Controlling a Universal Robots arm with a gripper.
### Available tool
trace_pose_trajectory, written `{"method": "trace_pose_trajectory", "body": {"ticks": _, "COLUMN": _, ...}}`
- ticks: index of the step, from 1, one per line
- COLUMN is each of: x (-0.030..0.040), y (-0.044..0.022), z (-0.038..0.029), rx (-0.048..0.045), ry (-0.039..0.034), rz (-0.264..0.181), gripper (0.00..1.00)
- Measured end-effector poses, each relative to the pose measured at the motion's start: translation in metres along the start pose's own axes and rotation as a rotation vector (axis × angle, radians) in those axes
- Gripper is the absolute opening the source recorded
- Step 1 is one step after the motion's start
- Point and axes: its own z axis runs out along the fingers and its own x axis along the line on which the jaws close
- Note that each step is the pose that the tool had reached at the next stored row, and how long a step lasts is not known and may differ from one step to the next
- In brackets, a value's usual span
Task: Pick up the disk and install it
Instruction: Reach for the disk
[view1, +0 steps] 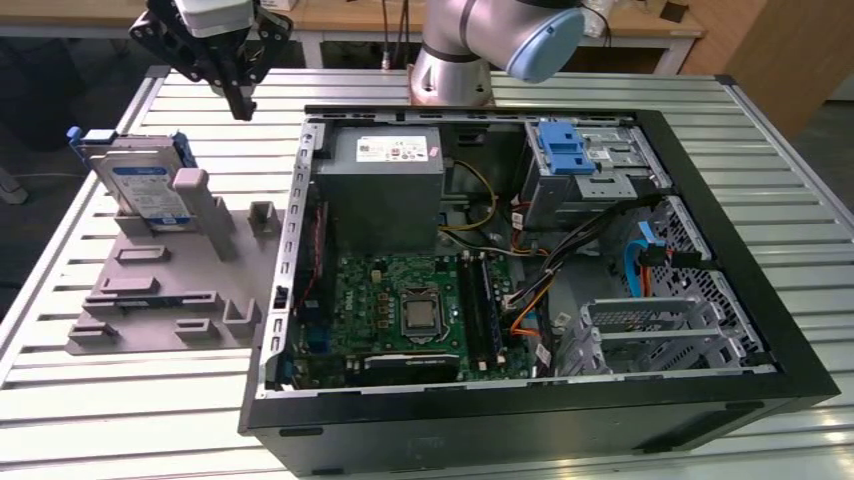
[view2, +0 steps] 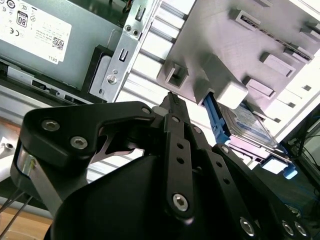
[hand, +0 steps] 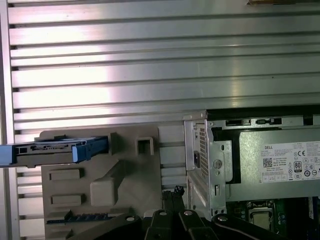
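Note:
The disk (view1: 144, 185) stands on edge in a slot of the grey holder plate (view1: 174, 300) at the exterior view's left. It is a silver drive with a white-and-blue label in a blue carrier. My gripper (view1: 242, 108) hangs above the table behind the holder, between the disk and the computer case, apart from both. Its black fingers are pressed together with nothing between them. In the second wrist view the disk (view2: 250, 125) lies beyond the shut fingertips (view2: 171, 97). In the first wrist view the disk (hand: 55, 149) shows edge-on, off to the side of the gripper (hand: 172, 191).
The open computer case (view1: 534, 405) takes up the table's middle and right. Inside are the grey power supply (view1: 387, 180), the motherboard (view1: 414, 300) and a drive bay with a blue latch (view1: 567, 150). The arm's base (view1: 454, 60) stands behind the case.

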Motion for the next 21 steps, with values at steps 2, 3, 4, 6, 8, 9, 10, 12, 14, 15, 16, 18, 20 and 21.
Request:
{"method": "trace_pose_trajectory", "body": {"ticks": 2, "x": 0.0001, "y": 0.0000, "z": 0.0000, "rx": 0.0000, "ry": 0.0001, "rz": 0.000, "gripper": 0.11}}
{"method": "trace_pose_trajectory", "body": {"ticks": 3, "x": 0.0001, "y": 0.0000, "z": 0.0000, "rx": 0.0000, "ry": 0.0001, "rz": 0.000, "gripper": 0.11}}
{"method": "trace_pose_trajectory", "body": {"ticks": 4, "x": 0.0002, "y": 0.0000, "z": 0.0000, "rx": 0.0000, "ry": 0.0000, "rz": 0.000, "gripper": 0.11}}
{"method": "trace_pose_trajectory", "body": {"ticks": 6, "x": 0.0011, "y": 0.0003, "z": 0.0000, "rx": 0.0000, "ry": 0.0000, "rz": 0.000, "gripper": 0.11}}
{"method": "trace_pose_trajectory", "body": {"ticks": 8, "x": 0.0030, "y": 0.0006, "z": 0.0000, "rx": -0.0001, "ry": 0.0000, "rz": 0.000, "gripper": 0.11}}
{"method": "trace_pose_trajectory", "body": {"ticks": 9, "x": 0.0042, "y": 0.0008, "z": 0.0000, "rx": 0.0000, "ry": 0.0001, "rz": 0.000, "gripper": 0.11}}
{"method": "trace_pose_trajectory", "body": {"ticks": 10, "x": 0.0053, "y": 0.0010, "z": 0.0000, "rx": 0.0000, "ry": 0.0000, "rz": 0.000, "gripper": 0.11}}
{"method": "trace_pose_trajectory", "body": {"ticks": 12, "x": 0.0070, "y": 0.0013, "z": 0.0000, "rx": 0.0000, "ry": 0.0000, "rz": 0.000, "gripper": 0.11}}
{"method": "trace_pose_trajectory", "body": {"ticks": 14, "x": 0.0086, "y": 0.0015, "z": 0.0001, "rx": 0.0000, "ry": 0.0000, "rz": 0.000, "gripper": 0.11}}
{"method": "trace_pose_trajectory", "body": {"ticks": 15, "x": 0.0094, "y": 0.0018, "z": 0.0001, "rx": -0.0001, "ry": 0.0000, "rz": 0.000, "gripper": 0.11}}
{"method": "trace_pose_trajectory", "body": {"ticks": 16, "x": 0.0105, "y": 0.0020, "z": 0.0001, "rx": 0.0000, "ry": 0.0001, "rz": 0.000, "gripper": 0.11}}
{"method": "trace_pose_trajectory", "body": {"ticks": 18, "x": 0.0127, "y": 0.0027, "z": 0.0001, "rx": 0.0000, "ry": 0.0000, "rz": 0.000, "gripper": 0.11}}
{"method": "trace_pose_trajectory", "body": {"ticks": 20, "x": 0.0150, "y": 0.0037, "z": 0.0002, "rx": -0.0001, "ry": 0.0000, "rz": 0.000, "gripper": 0.11}}
{"method": "trace_pose_trajectory", "body": {"ticks": 21, "x": 0.0163, "y": 0.0044, "z": 0.0001, "rx": 0.0000, "ry": 0.0001, "rz": 0.000, "gripper": 0.11}}
